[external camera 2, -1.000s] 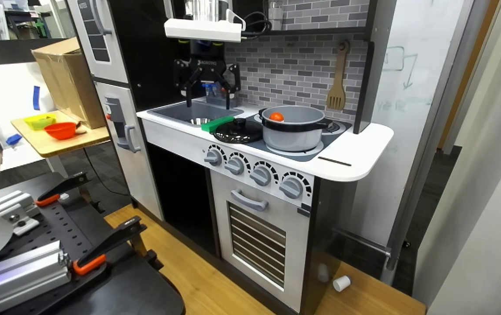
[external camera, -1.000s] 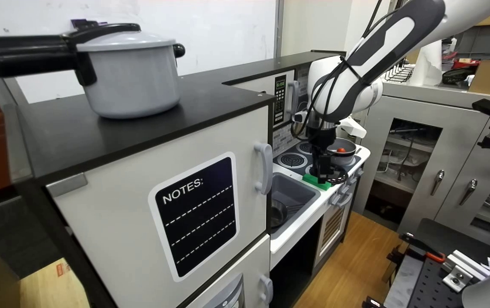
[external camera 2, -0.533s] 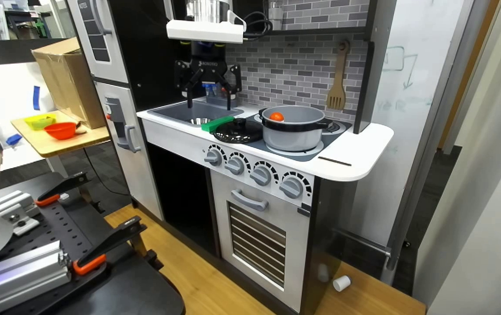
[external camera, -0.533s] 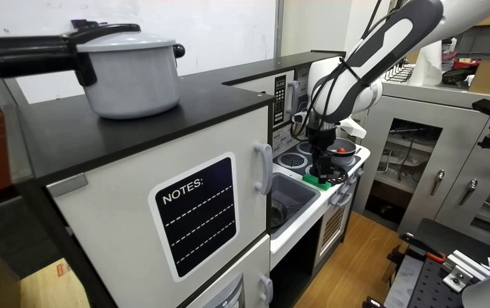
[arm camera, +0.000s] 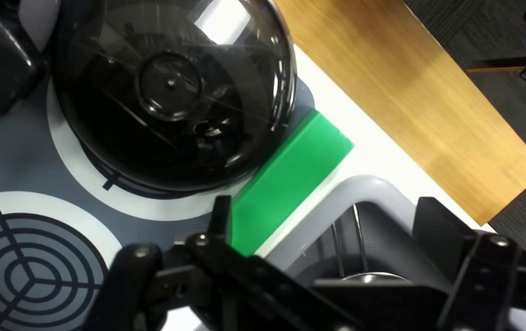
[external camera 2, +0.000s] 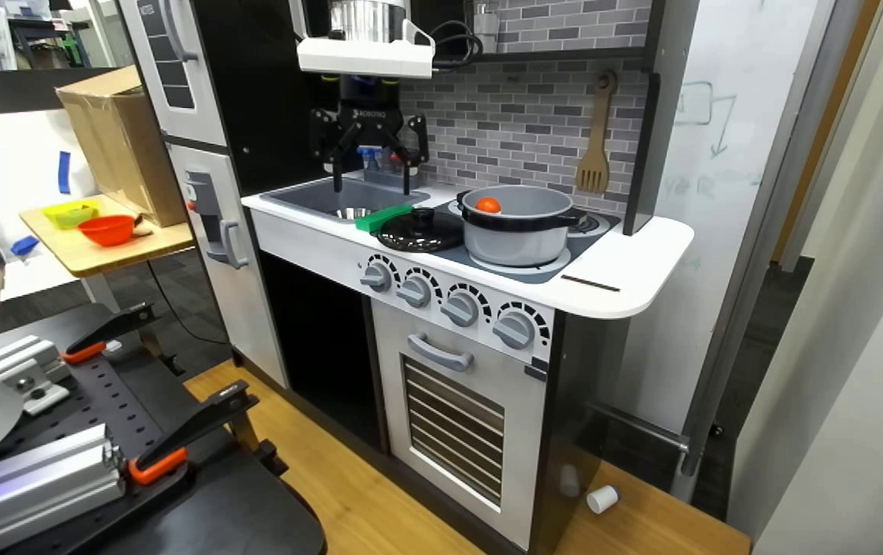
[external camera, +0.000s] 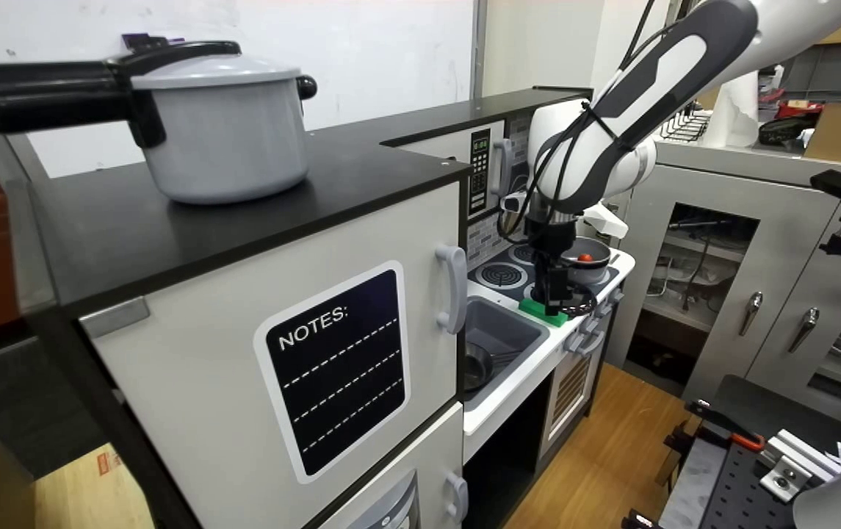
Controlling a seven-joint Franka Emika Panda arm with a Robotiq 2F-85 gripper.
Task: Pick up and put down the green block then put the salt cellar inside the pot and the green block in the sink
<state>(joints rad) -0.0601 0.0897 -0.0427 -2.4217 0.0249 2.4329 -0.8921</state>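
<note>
The green block (arm camera: pixel 285 184) is a flat bright bar on the counter, lying along the strip between the sink (arm camera: pixel 368 186) and the stove. In an exterior view it shows as a green block (external camera 2: pixel 383 218) beside the lid. My gripper (external camera 2: pixel 372 190) hangs above the sink side of the counter, jaws wide apart and holding nothing. From the wrist, the gripper (arm camera: pixel 325 202) has its left finger (arm camera: pixel 220 216) overlapping the block's near end; I cannot tell whether they touch. A grey pot (external camera 2: pixel 518 239) with a black rim stands on the stove. I cannot make out the salt cellar.
A black domed lid (arm camera: pixel 171 151) rests against or close beside the block. An orange-red ball (external camera 2: pixel 487 205) is in the grey pot. Inside the sink lies a small dark pan (external camera: pixel 477 365). A tall black side panel (external camera 2: pixel 271 100) and brick-pattern wall (external camera 2: pixel 503 116) border the counter.
My gripper has shifted very slightly right and downward in an exterior view, jaws still apart. The block, lid and pot have stayed put.
</note>
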